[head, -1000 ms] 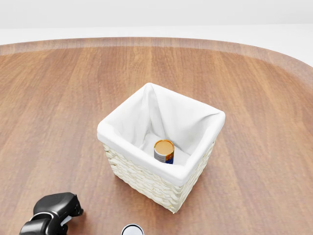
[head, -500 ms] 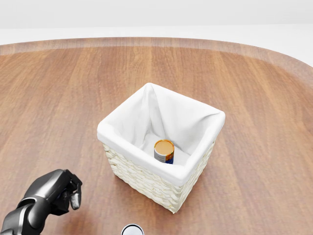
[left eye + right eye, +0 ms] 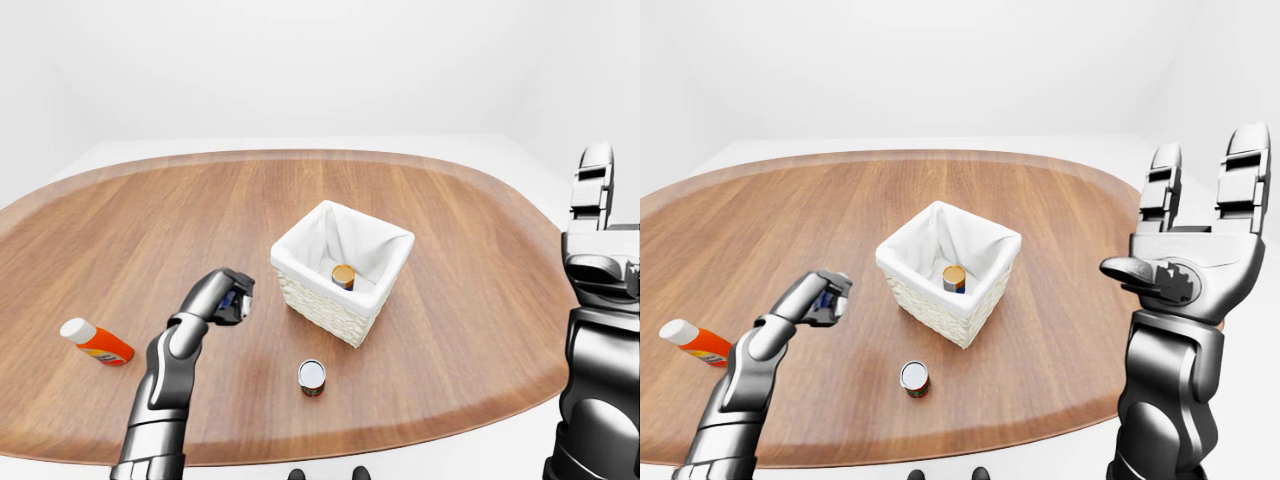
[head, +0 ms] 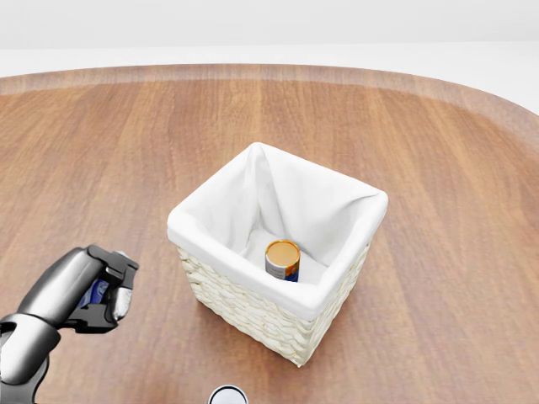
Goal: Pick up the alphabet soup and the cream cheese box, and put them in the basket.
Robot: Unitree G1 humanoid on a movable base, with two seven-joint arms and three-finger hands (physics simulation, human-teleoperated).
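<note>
The wicker basket (image 4: 253, 307) with a white cloth liner stands mid-table. Inside it, upright on the bottom, is the alphabet soup can (image 4: 282, 259) with an orange top. My left hand (image 4: 111, 290) hovers above the table just left of the basket, fingers shut on a small blue and white thing that looks like the cream cheese box (image 4: 98, 291); the fingers hide most of it. My right hand (image 3: 1200, 255) is raised off the table's right edge, open and empty, fingers pointing up.
A second small can (image 3: 312, 376) with a white top stands on the table below the basket. An orange bottle (image 3: 95, 342) with a white cap lies near the table's left edge. The wooden table (image 3: 470, 260) is oval, with rounded edges.
In the head view my left hand has risen from the bottom-left corner and moved up the picture, its wrist turning. The basket and the cans have stayed put.
</note>
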